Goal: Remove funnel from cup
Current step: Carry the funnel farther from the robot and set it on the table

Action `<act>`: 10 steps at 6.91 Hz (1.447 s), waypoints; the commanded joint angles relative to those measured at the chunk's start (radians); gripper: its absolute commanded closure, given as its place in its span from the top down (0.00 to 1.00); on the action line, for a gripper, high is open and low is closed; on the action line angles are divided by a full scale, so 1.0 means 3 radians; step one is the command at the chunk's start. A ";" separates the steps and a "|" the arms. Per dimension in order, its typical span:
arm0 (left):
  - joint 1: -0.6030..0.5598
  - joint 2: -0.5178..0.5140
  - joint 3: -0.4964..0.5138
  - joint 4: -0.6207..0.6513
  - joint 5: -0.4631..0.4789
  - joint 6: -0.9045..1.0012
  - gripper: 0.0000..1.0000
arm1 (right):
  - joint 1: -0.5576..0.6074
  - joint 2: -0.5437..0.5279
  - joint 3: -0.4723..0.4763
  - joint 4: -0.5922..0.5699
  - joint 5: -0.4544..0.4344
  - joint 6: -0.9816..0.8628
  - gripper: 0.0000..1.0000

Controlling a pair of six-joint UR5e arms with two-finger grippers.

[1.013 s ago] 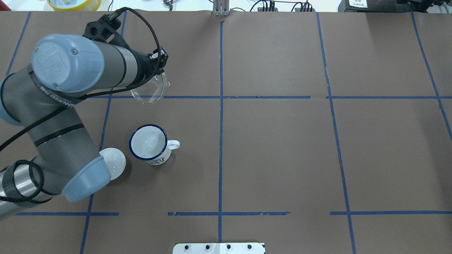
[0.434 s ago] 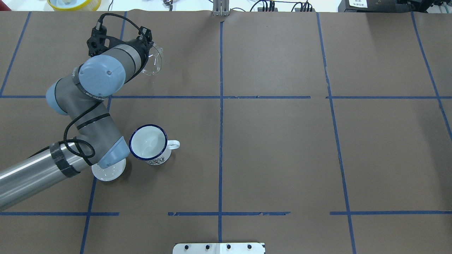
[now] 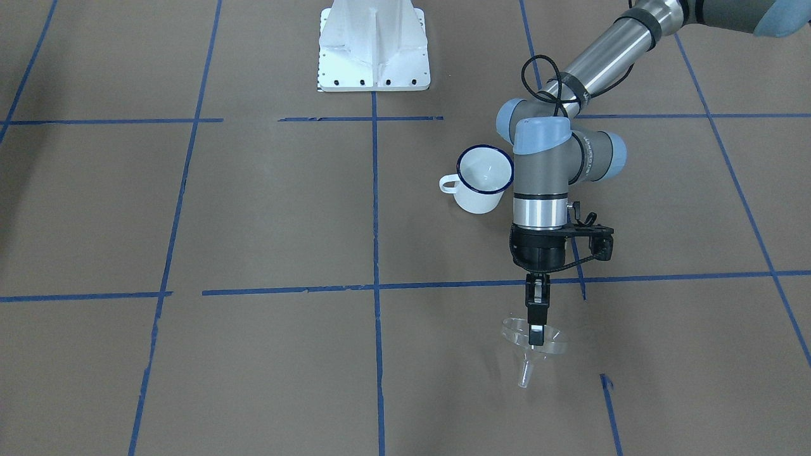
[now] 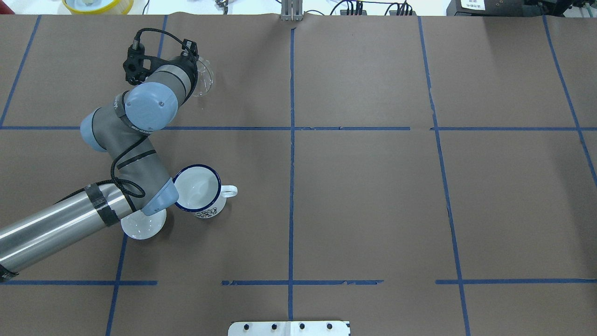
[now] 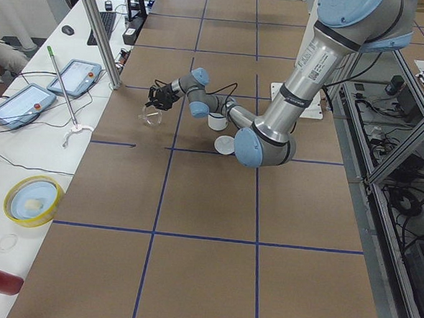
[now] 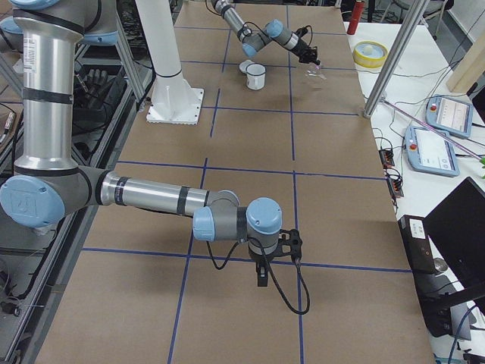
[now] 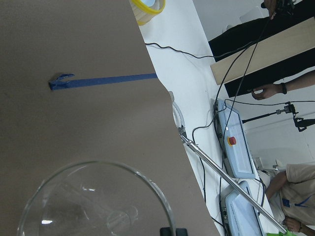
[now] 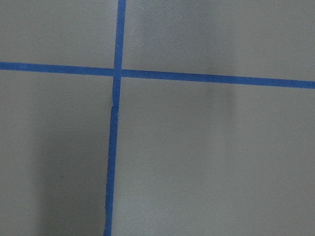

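Observation:
The clear funnel hangs in my left gripper, which is shut on its rim, spout down and low over the brown table. It also shows in the overhead view and fills the bottom of the left wrist view. The white cup with the blue rim stands upright and empty, well apart from the funnel, beside my left arm's wrist; the front view shows it too. My right gripper shows only in the right side view, empty, and I cannot tell whether it is open or shut.
A white round lid lies left of the cup, partly under my left arm. The table's far edge runs close past the funnel, with a yellow bowl beyond it. The white robot base stands mid-table at my side.
My left gripper has carried the funnel farther from the cup toward the table's far edge, and the arm has stretched out lower. The cup and lid have not moved.

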 commanded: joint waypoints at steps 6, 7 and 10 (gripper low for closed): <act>-0.0051 0.0392 -0.0746 -0.0010 -0.0724 0.1707 1.00 | 0.0000 0.0000 0.0000 0.0000 0.0000 0.0000 1.00; -0.0112 0.0689 -0.1185 0.0000 -0.1073 0.2276 1.00 | 0.0000 0.0000 0.0000 0.0000 0.0000 0.0000 1.00; -0.0480 0.1538 -0.2183 0.0561 -0.2209 0.4183 1.00 | 0.0000 0.0000 0.0000 0.0000 0.0000 0.0000 1.00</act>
